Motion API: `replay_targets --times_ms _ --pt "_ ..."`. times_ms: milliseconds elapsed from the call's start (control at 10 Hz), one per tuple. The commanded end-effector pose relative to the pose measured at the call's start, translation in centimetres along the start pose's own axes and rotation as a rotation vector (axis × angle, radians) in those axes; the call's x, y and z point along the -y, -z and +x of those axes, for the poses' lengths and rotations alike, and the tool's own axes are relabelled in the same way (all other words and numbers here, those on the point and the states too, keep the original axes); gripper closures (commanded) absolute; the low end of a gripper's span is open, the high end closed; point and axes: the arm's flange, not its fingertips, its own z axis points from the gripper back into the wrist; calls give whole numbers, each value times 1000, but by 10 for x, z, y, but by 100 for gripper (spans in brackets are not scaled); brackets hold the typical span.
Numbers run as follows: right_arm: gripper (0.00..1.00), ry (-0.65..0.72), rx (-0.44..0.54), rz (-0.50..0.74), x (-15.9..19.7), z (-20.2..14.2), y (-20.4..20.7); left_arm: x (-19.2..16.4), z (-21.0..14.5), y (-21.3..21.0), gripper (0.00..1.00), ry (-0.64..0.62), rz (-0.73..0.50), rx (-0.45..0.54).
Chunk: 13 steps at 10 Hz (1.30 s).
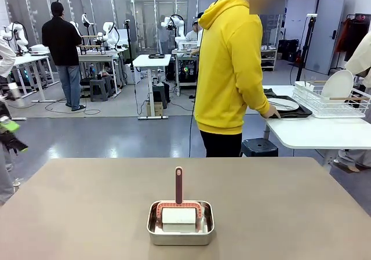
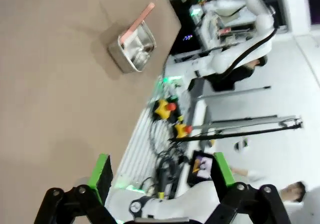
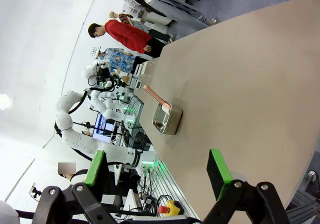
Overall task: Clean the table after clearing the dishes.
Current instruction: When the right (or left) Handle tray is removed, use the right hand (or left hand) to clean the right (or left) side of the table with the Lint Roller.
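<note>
While the person in the yellow hoodie (image 1: 229, 68) stands over a round white plate (image 1: 283, 104) on its dark brown tray (image 1: 297, 114) on the white tabletop (image 1: 313, 133) beyond, front view has the matte taupe-brown tabletop (image 1: 301, 213) carrying a small steel pan (image 1: 180, 231) with a pink-framed roller (image 1: 178, 212), likely light and stiff, best taken by its upright handle (image 1: 178, 184). Left wrist view: the left hand (image 2: 162, 170) gapes wide, holding nothing, pan well off. Right wrist view: the right hand (image 3: 157, 167), fully spread and empty, faces that pan.
</note>
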Motion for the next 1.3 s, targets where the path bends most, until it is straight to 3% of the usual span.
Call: replay_targets --times_ms 0,200,500,800,900,1200 --pt "0 -7 3 8 -3 -3 0 22 36 44 0 128 179 -146" --pt "0 -7 3 8 -3 -3 0 46 77 95 0 236 303 -297" --pt "0 -7 3 8 -3 -3 0 66 101 160 0 349 374 -433" --pt "0 -7 3 8 -3 -3 0 72 80 158 0 422 330 -381" --pt "0 -7 3 8 -3 -3 0 68 112 175 0 335 343 -446" --pt "0 -7 3 8 -3 -3 0 68 112 175 0 335 343 -446"
